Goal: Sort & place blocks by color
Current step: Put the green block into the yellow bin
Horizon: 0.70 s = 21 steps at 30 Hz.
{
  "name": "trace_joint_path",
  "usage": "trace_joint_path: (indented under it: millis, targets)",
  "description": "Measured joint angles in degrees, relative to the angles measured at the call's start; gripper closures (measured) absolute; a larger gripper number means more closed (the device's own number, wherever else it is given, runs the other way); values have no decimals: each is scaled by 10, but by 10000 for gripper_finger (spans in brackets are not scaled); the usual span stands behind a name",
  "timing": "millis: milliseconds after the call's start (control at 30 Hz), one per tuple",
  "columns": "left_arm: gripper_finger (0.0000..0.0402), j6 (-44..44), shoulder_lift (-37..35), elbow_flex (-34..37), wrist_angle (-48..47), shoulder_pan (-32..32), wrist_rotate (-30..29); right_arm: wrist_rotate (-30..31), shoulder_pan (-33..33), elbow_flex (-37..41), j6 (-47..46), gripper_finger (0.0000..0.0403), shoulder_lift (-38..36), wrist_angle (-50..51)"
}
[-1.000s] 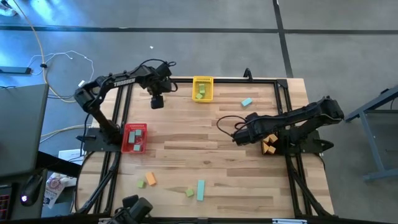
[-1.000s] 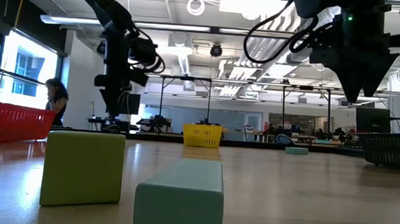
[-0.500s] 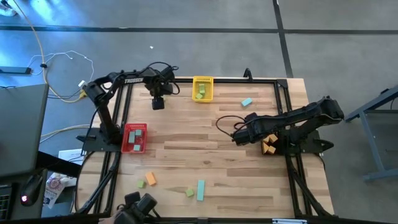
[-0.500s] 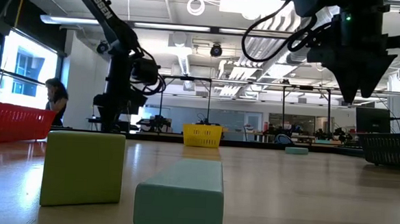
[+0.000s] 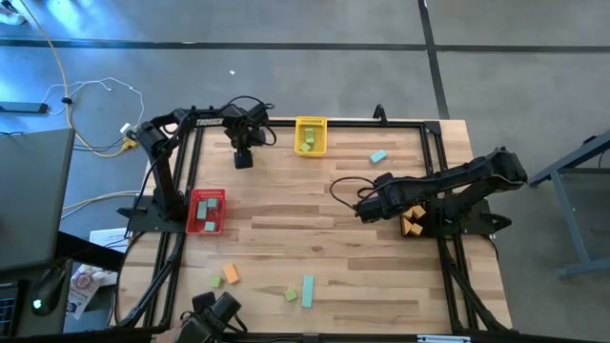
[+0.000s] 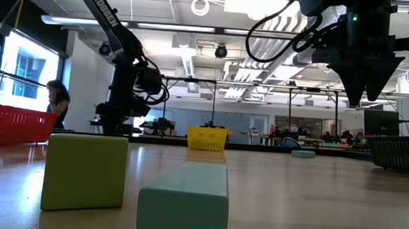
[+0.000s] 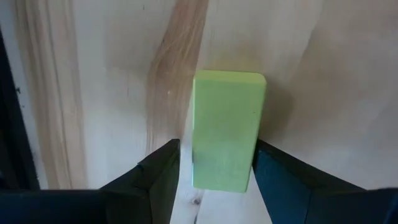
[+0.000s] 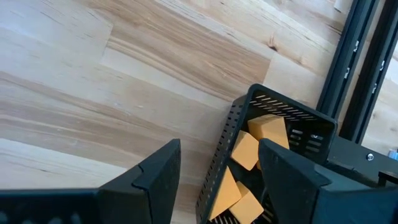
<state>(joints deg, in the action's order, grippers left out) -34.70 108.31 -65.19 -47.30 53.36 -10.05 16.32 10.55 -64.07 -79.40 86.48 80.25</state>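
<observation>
Left arm is swinging a bit rightward since the earlier frame; right arm is sitting unchanged. Left end effector is hovering near the table's far edge, fingers part open around a light green block. Yellow bin is holding green blocks. Right end effector is hanging with fingers apart, beside the black bin of orange blocks.

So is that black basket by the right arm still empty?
No: the right wrist view shows several orange blocks lying inside the black basket.
</observation>
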Motion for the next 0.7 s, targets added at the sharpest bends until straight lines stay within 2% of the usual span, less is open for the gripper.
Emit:
trace_joint_path:
  millis: [100,300,600,700]
  targets:
    - [233,0,0,0,-1,9,27,-2,0,0,0,202,0,-5]
    - [305,-1,1,0,-2,17,67,-2,3,0,14,202,0,-36]
    - [305,0,-6,2,1,16,78,0,17,0,30,202,0,-87]
    - [305,5,-17,1,14,14,129,2,20,0,30,202,0,-90]
